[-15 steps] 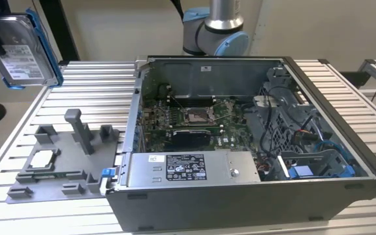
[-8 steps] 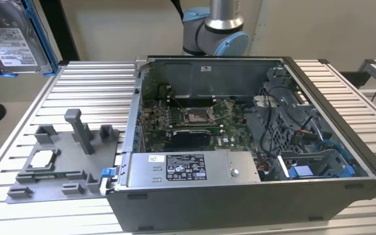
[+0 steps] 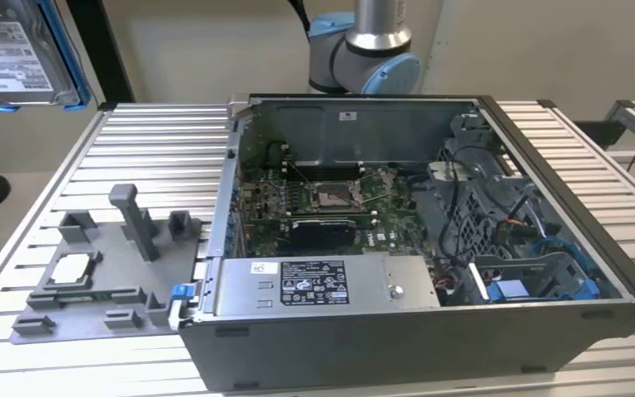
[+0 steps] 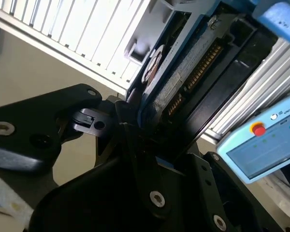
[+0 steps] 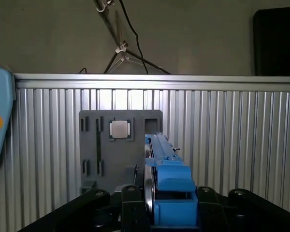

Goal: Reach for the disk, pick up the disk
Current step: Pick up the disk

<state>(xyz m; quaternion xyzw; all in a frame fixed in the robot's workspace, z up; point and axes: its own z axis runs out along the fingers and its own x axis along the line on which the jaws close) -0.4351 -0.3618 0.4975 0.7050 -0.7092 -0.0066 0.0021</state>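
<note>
The disk (image 3: 14, 54), silver-grey with a white label and a blue bracket, hangs in the air at the top of the exterior view's left, well above the ribbed table (image 3: 152, 141). In the first wrist view the disk (image 5: 164, 159) stands edge-on between two black fingers (image 5: 131, 200), and my gripper (image 5: 166, 195) is shut on it at its blue bracket end. The second wrist view shows the disk (image 4: 183, 77) from its connector edge, with my gripper (image 4: 140, 121) clamped on its near end.
An open computer case (image 3: 582, 273) sits on the table, with a long grey power-supply box (image 3: 317, 285) at its front. A grey fixture plate (image 3: 97, 273) lies beside it and carries a small white-topped chip (image 5: 119, 129). A light blue pendant (image 4: 266, 145) lies nearby.
</note>
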